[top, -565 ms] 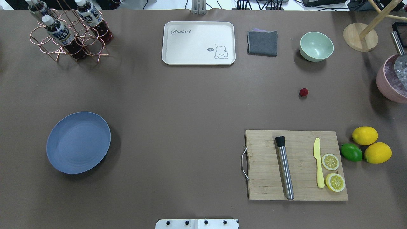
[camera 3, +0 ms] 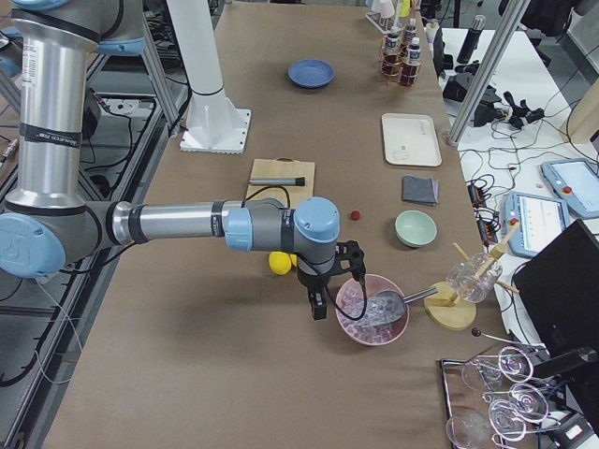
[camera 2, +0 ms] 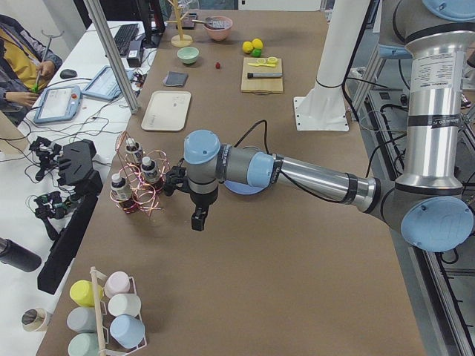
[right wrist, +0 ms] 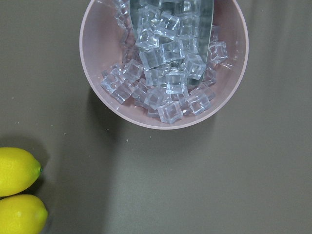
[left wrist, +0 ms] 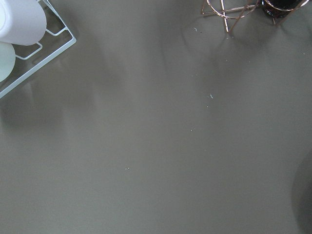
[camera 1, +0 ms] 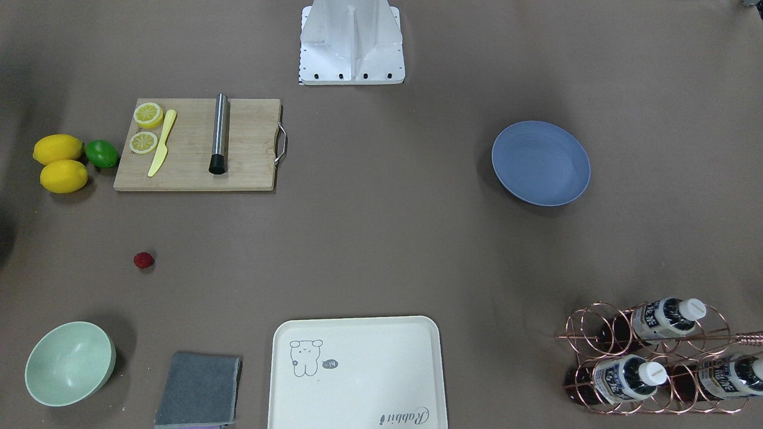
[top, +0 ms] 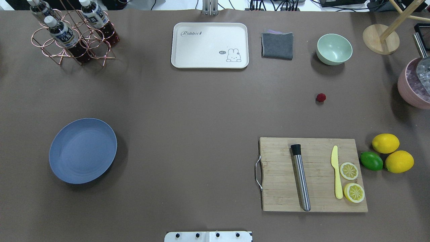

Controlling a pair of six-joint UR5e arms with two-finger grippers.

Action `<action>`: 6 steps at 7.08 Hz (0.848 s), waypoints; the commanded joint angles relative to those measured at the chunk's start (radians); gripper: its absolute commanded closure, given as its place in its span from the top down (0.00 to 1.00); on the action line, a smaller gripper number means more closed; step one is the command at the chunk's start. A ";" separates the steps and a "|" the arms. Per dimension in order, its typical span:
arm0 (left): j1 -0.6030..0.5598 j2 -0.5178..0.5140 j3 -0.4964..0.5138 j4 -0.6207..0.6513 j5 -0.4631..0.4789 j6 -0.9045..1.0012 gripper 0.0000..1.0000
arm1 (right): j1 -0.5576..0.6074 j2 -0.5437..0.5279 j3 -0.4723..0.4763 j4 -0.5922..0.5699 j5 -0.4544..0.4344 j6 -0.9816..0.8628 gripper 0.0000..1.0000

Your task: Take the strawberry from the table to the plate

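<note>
Reading the overhead left to right: plate point(top: 83, 150) sits on the desk point(top: 201, 117) at the left, with nothing in it. Strawberry point(top: 320, 97) lies on bare desk well over to the right, between the green bowl point(top: 334, 49) on its far side and the cutting board point(top: 312, 174) on the robot side, touching neither. The berry hasn't been picked, so we judge this as the approach step. Neither arm shows in the overhead or front views. Left arm point(camera 2: 312, 174) hangs over bare desk near the bottle rack point(camera 2: 141, 182), at the far-left end. Right arm point(camera 3: 178, 223) hangs beside the pink ice bowl point(camera 3: 372, 311) at the far-right end, with lemons point(right wrist: 17, 170) at the edge of its wrist view. The jaws show only in the side views, so we can't tell if either pair is wide or narrow. The right arm looks closer to the berry, though the side angle makes that rough. We suggest the right arm takes it: have the jaws open for the descent, come straight down centred on the berry, and keep the tips low near the desk. It's tiny and round and will likely roll if clipped off-centre, so squeeze lightly. Then lift clear for the long carry left to the plate. That may be near reach limit, so we'd plan for a hand-over.
</note>
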 commanded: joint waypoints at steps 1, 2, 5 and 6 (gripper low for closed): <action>0.004 0.016 0.021 -0.064 0.036 -0.001 0.96 | 0.000 -0.001 0.005 -0.001 0.002 -0.001 1.00; 0.004 0.018 0.025 -0.067 0.034 0.001 0.96 | 0.000 -0.002 0.003 -0.001 0.006 -0.001 1.00; 0.004 0.013 0.045 -0.063 0.033 -0.001 0.97 | 0.000 -0.004 -0.004 -0.001 0.011 -0.001 1.00; 0.004 0.010 0.041 -0.055 0.027 -0.006 0.97 | 0.000 -0.004 -0.012 -0.001 0.011 -0.001 1.00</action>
